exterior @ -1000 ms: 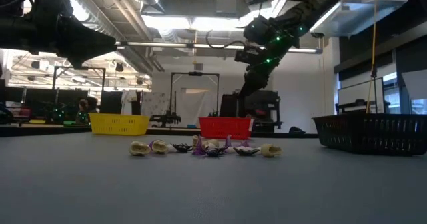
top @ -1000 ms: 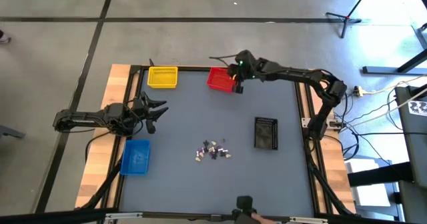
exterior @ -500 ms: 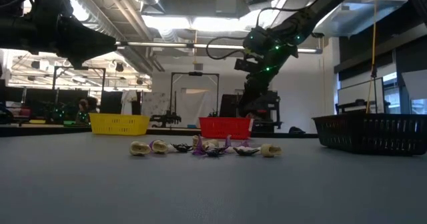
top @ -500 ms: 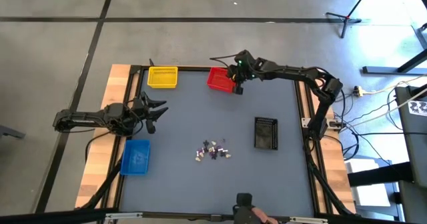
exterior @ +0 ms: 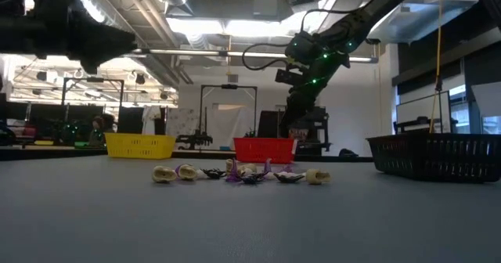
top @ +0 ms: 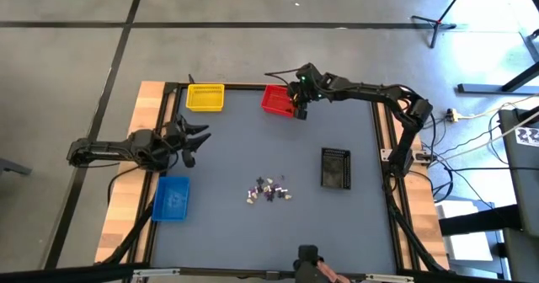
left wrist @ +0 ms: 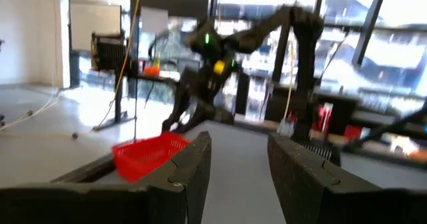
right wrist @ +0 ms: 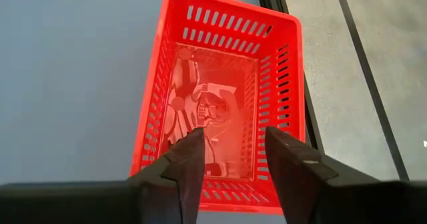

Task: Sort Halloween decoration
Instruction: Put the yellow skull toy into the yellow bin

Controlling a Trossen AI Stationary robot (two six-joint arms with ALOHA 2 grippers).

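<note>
Mid-desk sits the Halloween decoration, tiny light trinkets, likely rigid and skittish, best pinched singly across the body, while the right tool hangs open over the red bin and the left tool waits, open too.

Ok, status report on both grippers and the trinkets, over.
Right gripper open above red bin. Left gripper open, waiting at table's left. Trinkets heaped mid-table. Nothing in the way.

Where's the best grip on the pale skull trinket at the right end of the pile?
Judging by its pose, straddle the pale skull trinket across its rounded body, coming straight down. It lies at the pile's right end with bare table on its outer side, leaving finger room there. Its finer shape is too small to tell.
</note>
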